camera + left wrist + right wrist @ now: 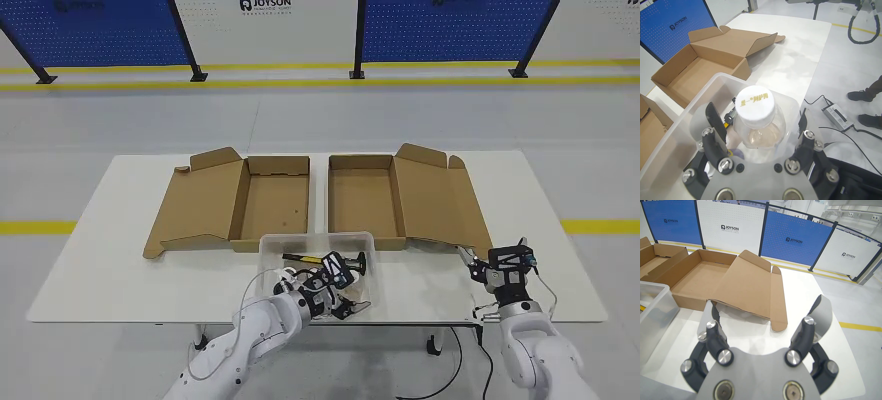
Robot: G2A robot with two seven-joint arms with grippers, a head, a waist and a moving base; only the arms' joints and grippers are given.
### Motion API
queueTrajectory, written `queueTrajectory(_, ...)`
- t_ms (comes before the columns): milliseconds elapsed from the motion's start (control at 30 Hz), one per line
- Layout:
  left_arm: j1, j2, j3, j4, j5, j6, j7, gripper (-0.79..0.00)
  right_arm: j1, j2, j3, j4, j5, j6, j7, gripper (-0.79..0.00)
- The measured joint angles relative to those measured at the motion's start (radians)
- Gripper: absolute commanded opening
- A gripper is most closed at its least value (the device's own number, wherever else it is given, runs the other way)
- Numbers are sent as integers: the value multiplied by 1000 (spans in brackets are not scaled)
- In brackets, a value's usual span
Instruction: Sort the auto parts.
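Left gripper [757,109], fingers spread to either side of the bottle [761,132] in the clear bin [687,111], bottle's long axis upright, cap up; right gripper [765,301] spread, empty, well apart.

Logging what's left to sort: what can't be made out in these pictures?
- Left wrist view: the bottle and left gripper hide most of what lies in the clear bin.
- Top view: the parts there are too small to identify.
- Right wrist view: the clear bin's cloudy wall blurs a dark item inside; the picture edge cuts the bin off.
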Motion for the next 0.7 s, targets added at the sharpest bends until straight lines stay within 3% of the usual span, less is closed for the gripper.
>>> queueTrajectory(67,-3,-1,0,3,-4,1,0,-148,0,0,0,0,0,0,0,0)
queueTrajectory(133,-5,-1,0,4,0,5,3,-262,0,0,0,0,0,0,0,0)
queueTrajectory(167,-5,-1,1,5,10,10,8,-268,0,0,0,0,0,0,0,0)
queueTrajectory(233,-4,-2,3,8,20,13,15,-397,0,0,0,0,0,0,0,0)
queueTrajectory(300,-4,-2,3,14,21,12,18,-409,0,0,0,0,0,0,0,0)
queueTrajectory(367,-5,-2,3,16,22,12,20,-511,0,0,0,0,0,0,0,0)
queueTrajectory(567,-8,-3,0,22,23,12,26,-677,0,0,0,0,0,0,0,0)
queueTrajectory(633,-10,-4,-1,22,22,12,27,-628,0,0,0,0,0,0,0,0)
queueTrajectory(700,-13,-4,-1,24,17,10,27,-465,0,0,0,0,0,0,0,0)
